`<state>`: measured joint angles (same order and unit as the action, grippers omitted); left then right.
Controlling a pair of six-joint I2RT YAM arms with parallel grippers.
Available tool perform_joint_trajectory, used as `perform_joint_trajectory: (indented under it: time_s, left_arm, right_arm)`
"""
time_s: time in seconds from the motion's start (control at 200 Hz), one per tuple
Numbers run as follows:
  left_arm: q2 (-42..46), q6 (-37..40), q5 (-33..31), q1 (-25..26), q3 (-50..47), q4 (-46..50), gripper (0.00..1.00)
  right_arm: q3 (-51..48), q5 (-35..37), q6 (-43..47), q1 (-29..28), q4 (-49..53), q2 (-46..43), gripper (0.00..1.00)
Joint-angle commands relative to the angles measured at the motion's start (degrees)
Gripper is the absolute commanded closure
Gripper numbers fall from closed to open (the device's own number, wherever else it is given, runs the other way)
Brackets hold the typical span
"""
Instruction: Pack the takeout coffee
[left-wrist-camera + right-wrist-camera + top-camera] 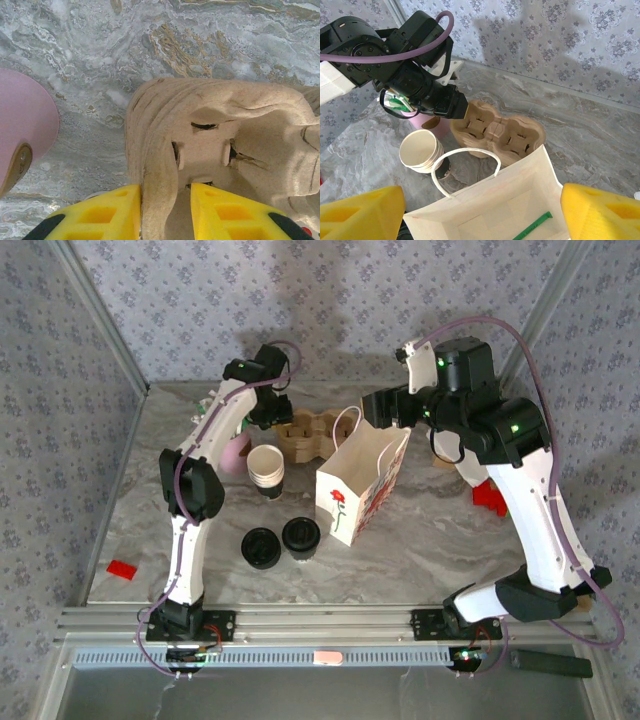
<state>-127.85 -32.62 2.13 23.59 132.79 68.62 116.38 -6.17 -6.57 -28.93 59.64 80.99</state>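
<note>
left gripper (165,210) closing on pulp cup carrier (215,150) wall near worktop's back edge | right gripper (480,210) hovering spread over paper bag (360,485) | takeout coffee (301,537) sitting near front edge | risk: thin pinch slipping, carrier tipping.

The left gripper (166,210) points straight down at a moulded-pulp cup carrier (220,145), tan and fibrous. Its two yellow fingers (100,215) straddle the carrier's near rim, one on the outside of the wall and one inside a cup well, each pressed against or just beside the pulp wall between them. The well's floor shows cut flaps and dark slits. The carrier sits on a marble-patterned table (100,50) of grey, white and ochre veins. At the left edge, a pink rounded object (22,120) rests on the table, apart from the carrier.
</note>
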Motion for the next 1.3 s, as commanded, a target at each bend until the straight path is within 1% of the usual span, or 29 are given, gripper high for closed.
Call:
perform_joint_trajectory:
  time_s: [0.0, 0.165, 0.455, 0.62, 1.019, 1.219, 1.294]
  left_arm:
    - [2.12, -0.07, 1.21, -0.14, 0.09, -0.77, 0.69]
    - [2.69, -0.07, 1.29, -0.16, 0.35, -0.92, 0.7]
    - [3.55, -0.07, 1.47, -0.22, 0.62, -0.95, 0.76]
    - [3.75, 0.1, 1.47, -0.22, 1.7, -0.38, 0.77]
    - [4.27, 0.28, 1.24, -0.22, 2.69, 0.37, 0.9]
    - [4.37, 0.45, 1.12, -0.22, 3.3, 0.71, 0.93]
    - [4.38, 0.54, 1.12, -0.22, 3.73, 0.9, 0.97]
  right_arm:
    - [-0.54, 0.69, 0.24, -0.43, -0.9, -0.72, 0.17]
    - [-0.54, 0.6, 0.06, -0.58, -1.14, -0.63, 0.17]
    - [-0.54, 0.69, -0.38, -1.04, -1.36, -0.56, 0.17]
    - [-0.45, 0.88, -0.64, -1.47, -1.45, -0.53, 0.17]
    - [0.21, 1.87, -0.73, -2.62, -1.35, -0.46, 0.17]
    - [0.41, 2.1, -0.81, -3.05, -1.37, -0.39, 0.17]
    - [0.43, 2.24, -0.81, -3.17, -1.36, -0.27, 0.17]
